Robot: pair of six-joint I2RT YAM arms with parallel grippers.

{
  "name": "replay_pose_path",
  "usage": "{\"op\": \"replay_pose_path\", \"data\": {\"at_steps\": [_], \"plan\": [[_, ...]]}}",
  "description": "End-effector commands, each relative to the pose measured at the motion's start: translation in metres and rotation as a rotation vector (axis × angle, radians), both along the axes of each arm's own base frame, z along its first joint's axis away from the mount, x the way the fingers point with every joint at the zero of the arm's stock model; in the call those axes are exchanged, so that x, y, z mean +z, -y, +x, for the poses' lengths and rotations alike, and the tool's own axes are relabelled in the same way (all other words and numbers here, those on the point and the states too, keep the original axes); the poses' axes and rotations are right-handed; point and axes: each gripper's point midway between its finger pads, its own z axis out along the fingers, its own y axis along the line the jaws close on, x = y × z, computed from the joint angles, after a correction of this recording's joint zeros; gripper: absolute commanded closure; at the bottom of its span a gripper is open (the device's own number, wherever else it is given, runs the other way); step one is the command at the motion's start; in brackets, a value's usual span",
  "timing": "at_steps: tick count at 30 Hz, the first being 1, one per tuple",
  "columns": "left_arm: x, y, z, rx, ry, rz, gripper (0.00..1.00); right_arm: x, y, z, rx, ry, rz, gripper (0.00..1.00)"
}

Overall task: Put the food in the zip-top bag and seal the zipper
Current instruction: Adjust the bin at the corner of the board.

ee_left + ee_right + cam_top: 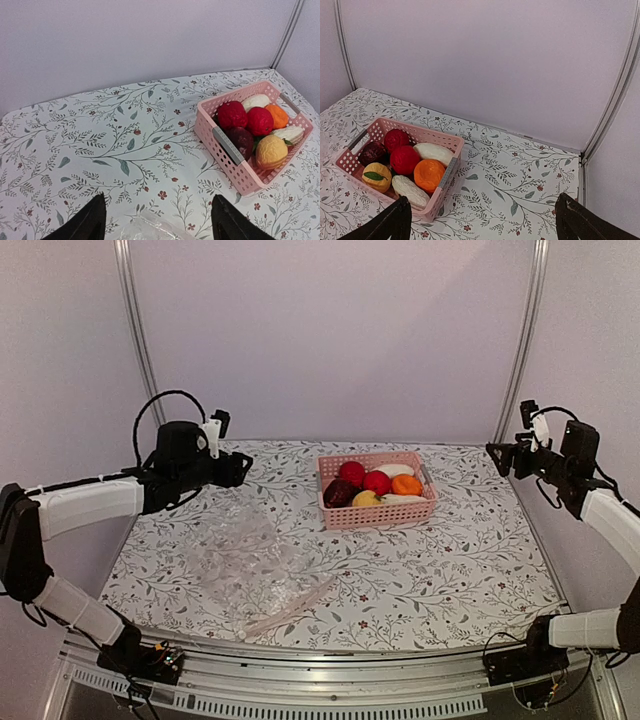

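The task is judged to be at its very start. All the food (pixel 375 483) is seen heaped in the pink basket (pixel 380 515), just right of centre in the top view, and none of it is in the bag (pixel 240 560). The bag lies flat and crumpled on the counter (pixel 450 560) in the lower left of that view. Its zipper (pixel 292 605) is stretched along the edge nearest the bottom of the frame.

The left claw (pixel 157 210) is held wide and empty above the bag's far edge. The right claw (pixel 484 210) is likewise spread wide with nothing in it, raised at the right edge of the top view.

Whether the bag's mouth is open cannot be told. The next move is judged to call for one piece to be lifted from the basket while the bag's mouth is held open.
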Motion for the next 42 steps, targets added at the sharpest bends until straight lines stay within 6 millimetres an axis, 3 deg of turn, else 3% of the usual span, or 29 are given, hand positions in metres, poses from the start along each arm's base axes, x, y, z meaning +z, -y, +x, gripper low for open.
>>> {"op": "replay_pose_path", "data": {"at_steps": [1, 6, 10, 13, 17, 22, 30, 42], "plan": [[-0.01, 0.018, 0.008, -0.013, -0.061, -0.076, 0.31, -0.01, -0.008, -0.005, 0.065, 0.021, -0.012, 0.01], [-0.029, 0.033, 0.025, 0.053, -0.158, -0.13, 0.38, -0.028, -0.022, -0.017, 0.185, 0.036, -0.106, 0.01], [-0.039, 0.059, 0.038, 0.071, -0.168, -0.12, 0.38, -0.038, -0.025, -0.017, 0.226, 0.003, -0.125, 0.01], [-0.045, 0.077, 0.052, 0.116, -0.187, -0.116, 0.38, -0.043, -0.029, -0.019, 0.261, -0.006, -0.133, 0.01], [-0.063, 0.085, 0.066, 0.207, -0.222, -0.102, 0.39, -0.049, -0.034, -0.022, 0.303, -0.022, -0.129, 0.02], [-0.079, 0.106, 0.079, 0.193, -0.267, -0.118, 0.42, -0.05, -0.036, -0.02, 0.321, -0.029, -0.134, 0.03], [-0.093, 0.136, 0.075, 0.067, -0.311, -0.069, 0.4, -0.055, -0.04, -0.026, 0.357, -0.056, -0.13, 0.04], [-0.131, 0.174, 0.055, -0.003, -0.416, -0.036, 0.41, -0.065, -0.045, -0.026, 0.402, -0.101, -0.116, 0.06]]}}
